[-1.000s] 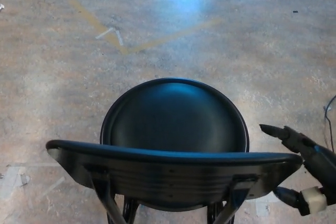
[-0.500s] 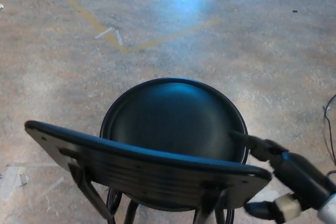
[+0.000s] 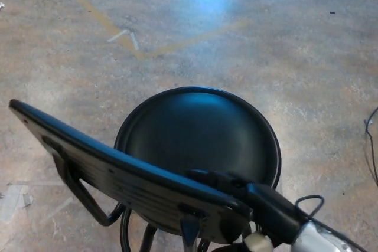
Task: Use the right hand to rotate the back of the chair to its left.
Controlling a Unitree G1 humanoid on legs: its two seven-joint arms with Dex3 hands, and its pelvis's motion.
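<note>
The black chair (image 3: 198, 146) stands in the lower middle of the view on a mottled grey-brown concrete floor (image 3: 283, 57); its seat (image 3: 201, 137) is a round, shallow dish of smooth, glossy plastic with a raised rim; the backrest (image 3: 127, 175) is a long, gently curved slat, ribbed with fine horizontal grooves on its near face, slanting from the upper left down to the lower right, carried on dark metal struts; the right hand (image 3: 227, 184) comes in from the lower right, its thick black fingers (image 3: 204, 176) laid along the top edge of the backrest near its right end, touching it; whether they clasp it cannot be told; faded yellow lines (image 3: 142, 51) cross the floor beyond.
</note>
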